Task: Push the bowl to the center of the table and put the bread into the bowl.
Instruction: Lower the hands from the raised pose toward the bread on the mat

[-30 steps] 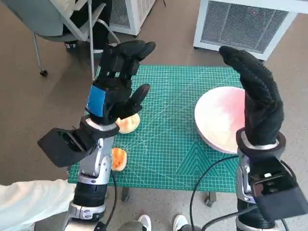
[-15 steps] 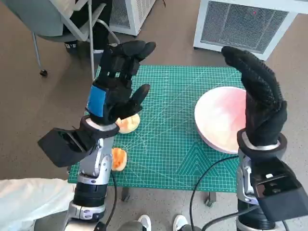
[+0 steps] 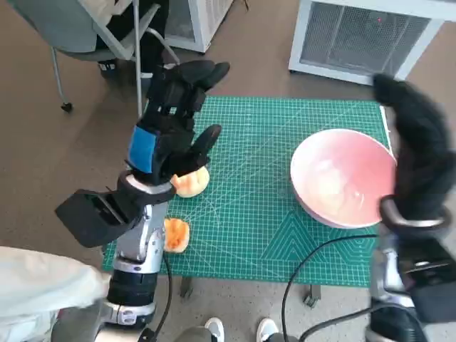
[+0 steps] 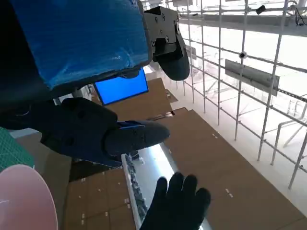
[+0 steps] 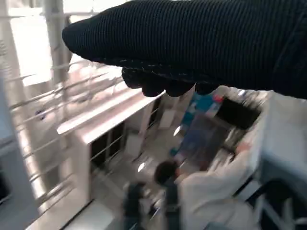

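A pink bowl (image 3: 342, 178) sits on the right part of the green cutting mat (image 3: 263, 199). A slice of it shows in the left wrist view as the bowl (image 4: 21, 199). One bread roll (image 3: 191, 182) lies on the mat's left side, partly hidden behind my left hand (image 3: 171, 128), which is raised above it with fingers spread and empty. A second bread piece (image 3: 175, 235) lies near the mat's front left corner. My right hand (image 3: 422, 153), gloved, stands upright just right of the bowl, fingers extended, holding nothing. The left wrist view also shows the right hand (image 4: 177, 203).
A chair (image 3: 92, 35) stands beyond the table's left side. White grilled units (image 3: 363, 35) stand behind the table. Black cables (image 3: 313, 263) hang off the front edge. In the right wrist view a person (image 5: 211, 191) sits nearby.
My right hand has swung from in front of the bowl out to its right side, uncovering the bowl. The left hand has stayed put.
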`<action>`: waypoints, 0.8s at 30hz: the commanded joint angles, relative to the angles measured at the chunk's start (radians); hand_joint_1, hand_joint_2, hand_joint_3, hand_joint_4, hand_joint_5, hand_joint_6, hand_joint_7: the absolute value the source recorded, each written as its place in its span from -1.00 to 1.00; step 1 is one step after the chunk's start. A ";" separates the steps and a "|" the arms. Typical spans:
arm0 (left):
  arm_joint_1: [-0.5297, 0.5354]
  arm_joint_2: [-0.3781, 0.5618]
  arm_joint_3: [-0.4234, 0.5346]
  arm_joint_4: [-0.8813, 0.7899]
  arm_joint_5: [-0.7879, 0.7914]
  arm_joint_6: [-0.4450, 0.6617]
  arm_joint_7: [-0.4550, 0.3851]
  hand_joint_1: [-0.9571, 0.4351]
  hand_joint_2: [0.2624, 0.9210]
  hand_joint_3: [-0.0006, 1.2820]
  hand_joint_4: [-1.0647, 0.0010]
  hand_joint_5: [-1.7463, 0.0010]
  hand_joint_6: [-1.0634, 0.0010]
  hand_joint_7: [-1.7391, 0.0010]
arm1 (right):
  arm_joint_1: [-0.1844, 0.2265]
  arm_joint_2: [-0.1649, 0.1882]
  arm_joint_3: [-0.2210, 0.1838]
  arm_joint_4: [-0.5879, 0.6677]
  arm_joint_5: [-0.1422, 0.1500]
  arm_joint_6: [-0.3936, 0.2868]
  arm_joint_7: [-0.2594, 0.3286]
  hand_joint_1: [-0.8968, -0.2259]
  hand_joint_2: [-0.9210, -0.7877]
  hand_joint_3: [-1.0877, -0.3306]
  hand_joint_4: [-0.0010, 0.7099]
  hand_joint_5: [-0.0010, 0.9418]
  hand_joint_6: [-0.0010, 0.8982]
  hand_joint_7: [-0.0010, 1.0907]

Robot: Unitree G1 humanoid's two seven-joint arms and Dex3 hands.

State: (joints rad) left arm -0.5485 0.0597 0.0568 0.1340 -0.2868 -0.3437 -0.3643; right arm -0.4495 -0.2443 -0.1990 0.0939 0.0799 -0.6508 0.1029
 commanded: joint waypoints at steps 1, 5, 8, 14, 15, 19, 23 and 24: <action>0.004 0.001 -0.003 -0.008 0.002 -0.001 -0.004 -0.23 1.00 -0.32 0.90 0.23 1.00 -0.20 | 0.014 -0.002 -0.001 0.025 0.009 -0.015 0.009 0.52 -1.00 0.56 0.23 -0.99 -0.67 0.25; 0.015 0.004 0.005 -0.007 -0.002 -0.007 -0.005 -0.23 1.00 -0.31 0.90 0.23 1.00 -0.21 | 0.035 -0.054 -0.155 0.212 -0.021 -0.044 -0.120 0.56 -1.00 0.52 0.18 -1.00 -0.69 0.23; 0.016 0.004 0.011 -0.003 -0.006 -0.007 -0.005 -0.23 1.00 -0.31 0.90 0.23 1.00 -0.21 | 0.023 -0.080 -0.209 0.353 -0.012 -0.069 -0.164 0.58 -1.00 0.48 0.14 -1.00 -0.71 0.22; 0.021 0.003 0.017 -0.003 -0.011 -0.005 -0.005 -0.21 1.00 -0.30 0.91 0.22 1.00 -0.21 | -0.023 -0.120 -0.259 0.620 0.016 -0.113 -0.207 0.62 -1.00 0.46 0.16 -0.99 -0.64 0.15; 0.021 0.003 0.018 -0.003 -0.011 -0.005 -0.005 -0.21 1.00 -0.30 0.91 0.22 1.00 -0.21 | -0.030 -0.123 -0.264 0.655 0.021 -0.117 -0.210 0.63 -1.00 0.48 0.17 -0.99 -0.60 0.10; 0.024 0.001 0.020 -0.002 -0.011 -0.005 -0.006 -0.20 1.00 -0.30 0.92 0.22 1.00 -0.21 | -0.062 -0.137 -0.284 0.810 0.053 -0.111 -0.194 0.65 -1.00 0.51 0.12 -1.00 -0.50 -0.05; 0.028 0.000 0.022 -0.005 -0.012 -0.004 -0.007 -0.19 1.00 -0.29 0.92 0.21 1.00 -0.20 | -0.087 -0.148 -0.294 0.928 0.069 -0.089 -0.181 0.62 -1.00 0.56 0.02 -1.00 -0.43 -0.21; 0.030 0.001 0.022 -0.008 -0.012 -0.002 -0.007 -0.19 1.00 -0.29 0.93 0.21 1.00 -0.20 | -0.094 -0.149 -0.295 0.959 0.074 -0.075 -0.177 0.61 -1.00 0.56 0.01 -1.00 -0.42 -0.24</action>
State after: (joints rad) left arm -0.5401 0.0620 0.0759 0.1345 -0.2905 -0.3439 -0.3706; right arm -0.5190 -0.3867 -0.4676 0.8576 0.1163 -0.7718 -0.0748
